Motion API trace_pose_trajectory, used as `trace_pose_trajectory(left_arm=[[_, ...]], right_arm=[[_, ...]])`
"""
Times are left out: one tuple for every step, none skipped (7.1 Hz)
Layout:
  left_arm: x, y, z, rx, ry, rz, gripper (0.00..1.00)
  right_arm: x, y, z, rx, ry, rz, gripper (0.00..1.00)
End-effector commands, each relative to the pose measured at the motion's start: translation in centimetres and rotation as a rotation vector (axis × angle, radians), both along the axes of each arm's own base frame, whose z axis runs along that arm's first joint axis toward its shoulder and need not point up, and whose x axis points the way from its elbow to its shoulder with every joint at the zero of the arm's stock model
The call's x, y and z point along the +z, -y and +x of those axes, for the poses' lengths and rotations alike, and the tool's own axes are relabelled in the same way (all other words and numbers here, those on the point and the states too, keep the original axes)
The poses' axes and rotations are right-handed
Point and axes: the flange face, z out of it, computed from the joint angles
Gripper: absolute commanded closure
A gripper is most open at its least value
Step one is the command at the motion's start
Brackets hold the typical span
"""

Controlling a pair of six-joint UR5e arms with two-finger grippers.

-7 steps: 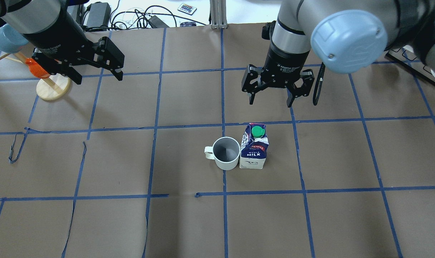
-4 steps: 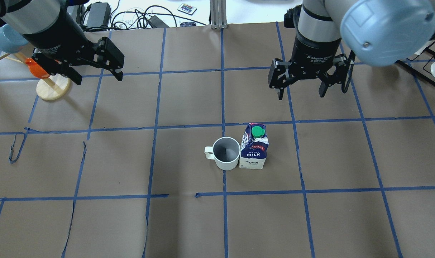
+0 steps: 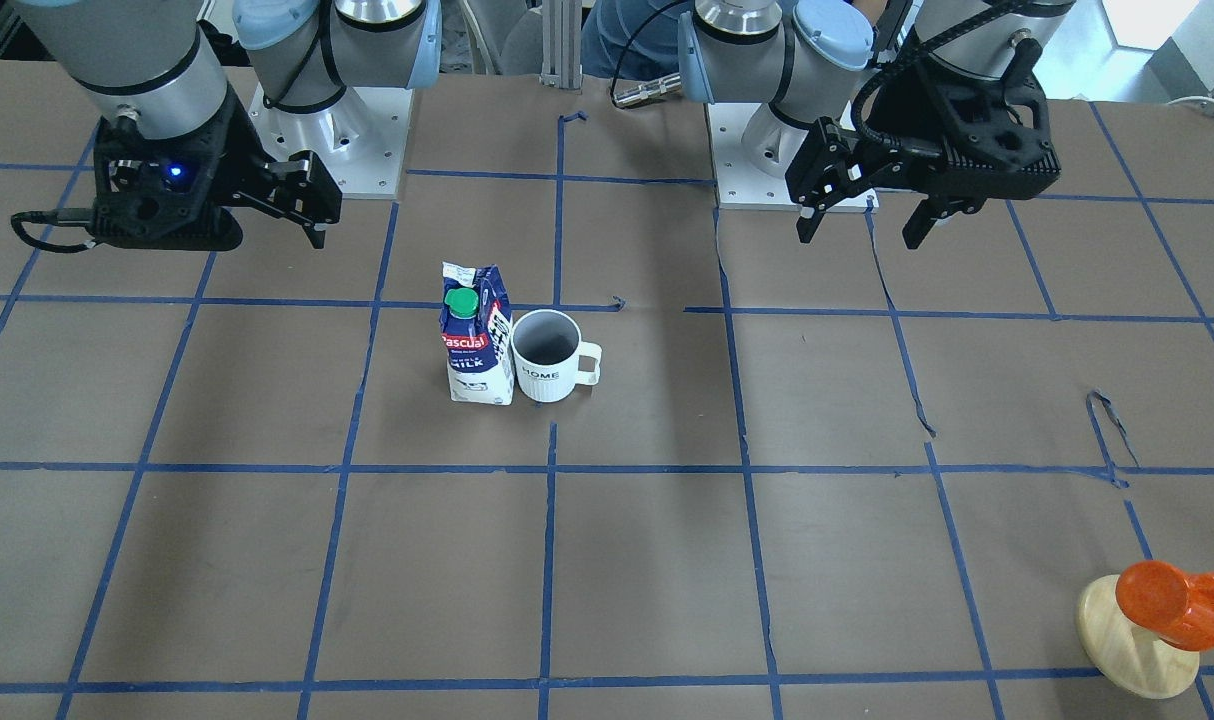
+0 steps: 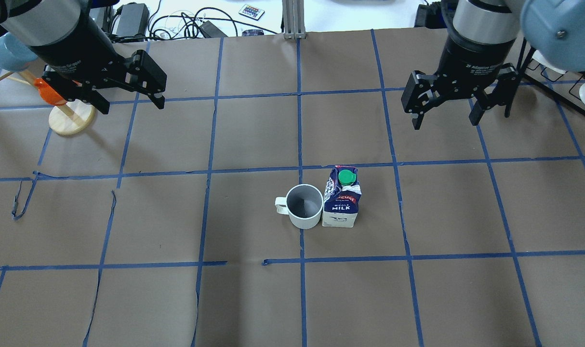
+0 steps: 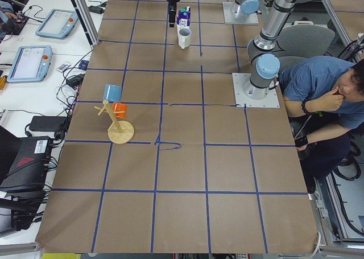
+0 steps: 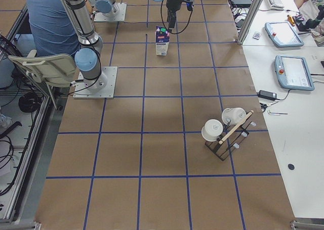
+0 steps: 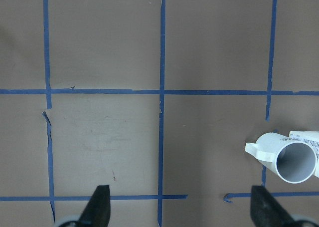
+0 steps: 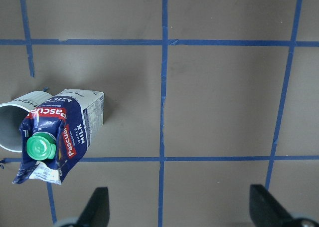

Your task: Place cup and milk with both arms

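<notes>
The white cup [image 4: 305,205] with a grey inside stands upright near the table's middle, its handle towards my left side. It touches or nearly touches the milk [image 4: 341,202], a blue-white carton with a green cap, upright on its right. In the front-facing view the cup [image 3: 545,355] shows "HOME" beside the milk [image 3: 475,340]. My left gripper [image 4: 132,105] is open and empty, high at the far left. My right gripper [image 4: 444,124] is open and empty, raised beyond and to the right of the milk. The right wrist view shows the milk [image 8: 55,137] at lower left.
A round wooden stand [image 4: 71,118] holding an orange cup and a blue cup [image 4: 10,50] sits under my left arm. A black mug rack [image 4: 562,77] stands at the far right. Cables [image 4: 186,24] lie past the far edge. An operator [image 5: 324,94] sits beside the table.
My right gripper has moved right and farther away from the milk, staying open. The left arm, cup and milk have not moved.
</notes>
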Motion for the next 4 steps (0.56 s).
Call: trace_pose_trajectory(left_arm=[[-0.08,0.05,0.0,0.0,0.0,0.002,0.0],[-0.08,0.05,0.0,0.0,0.0,0.002,0.0],[-0.01,0.0,0.0,0.0,0.0,0.0,0.0],[-0.08,0.07,0.06,0.001,-0.002,0.002,0.0]], right_arm=[[0.79,-0.29,-1.13,0.007,0.004,-0.011,0.0],[0.72,-0.29,-1.16,0.005,0.009,-0.01,0.0],[0.75,-0.22,-1.25,0.002,0.015,-0.013,0.0],[0.7,-0.28,-1.29,0.003,0.011,-0.007,0.0]])
